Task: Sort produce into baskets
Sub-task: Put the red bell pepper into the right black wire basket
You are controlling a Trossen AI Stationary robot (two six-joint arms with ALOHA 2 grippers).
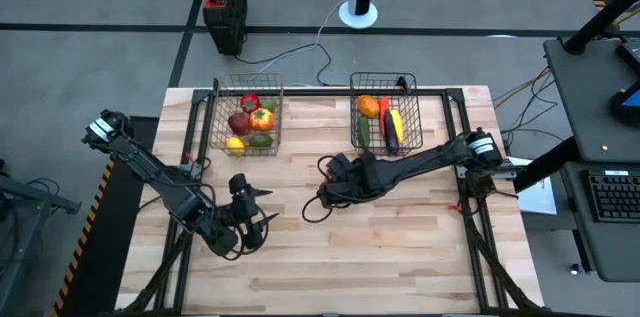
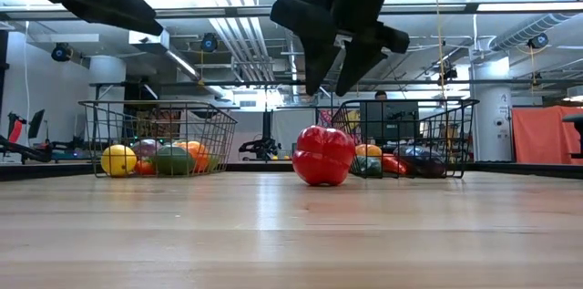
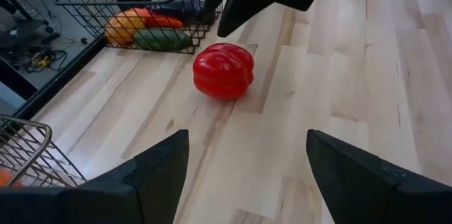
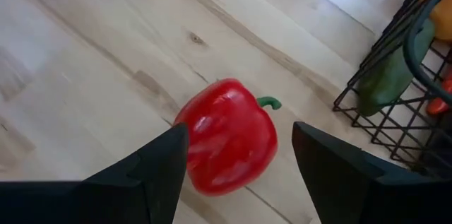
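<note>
The red bell pepper (image 4: 227, 136) lies on its side on the worktop (image 1: 400, 247), between the two baskets (image 1: 247, 114). The right end effector (image 4: 239, 164) hovers directly above it, fingers spread and empty. The left end effector (image 3: 247, 174), also released, is farther away.

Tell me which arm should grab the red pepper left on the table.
Right. The right gripper hangs open directly over the red pepper, fingers on either side. The left gripper, also open, sits farther off, only facing it across the table.
</note>
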